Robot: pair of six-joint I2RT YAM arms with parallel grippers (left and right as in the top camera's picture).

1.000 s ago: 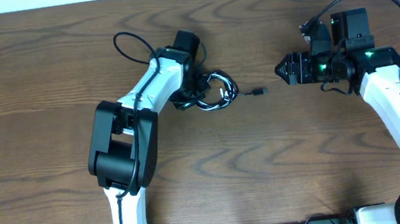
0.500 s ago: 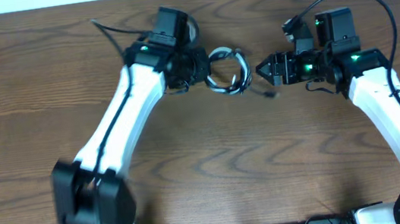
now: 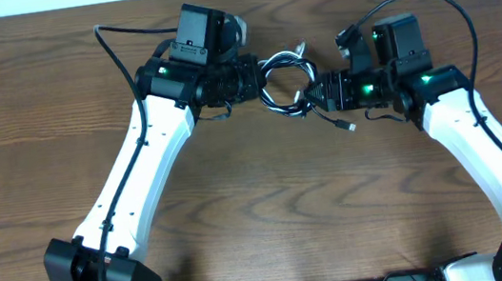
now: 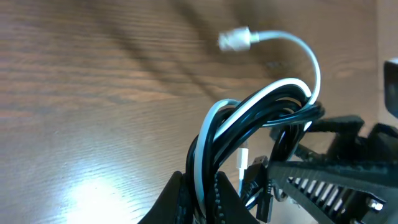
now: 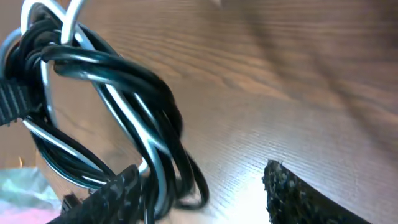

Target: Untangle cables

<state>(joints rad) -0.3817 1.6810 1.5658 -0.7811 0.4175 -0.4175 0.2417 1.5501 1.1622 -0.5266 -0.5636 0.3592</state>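
Over the wooden table [image 3: 270, 215], left gripper [image 3: 248, 76] clamps the cables [image 3: 285, 86] steady — likely so right gripper [image 3: 317, 92], jaws apart, can seize a strand.

Hardly any room is left between the grippers. The looped bundle of thin black and white cables [image 3: 285, 86] fills the gap from the left gripper [image 3: 251, 78], clamped on it, to the right gripper [image 3: 320, 92], whose jaws stand apart at the coil's edge. The brown wooden table [image 3: 270, 215] lies open between the white left arm [image 3: 140, 173] and the white right arm [image 3: 481, 141].
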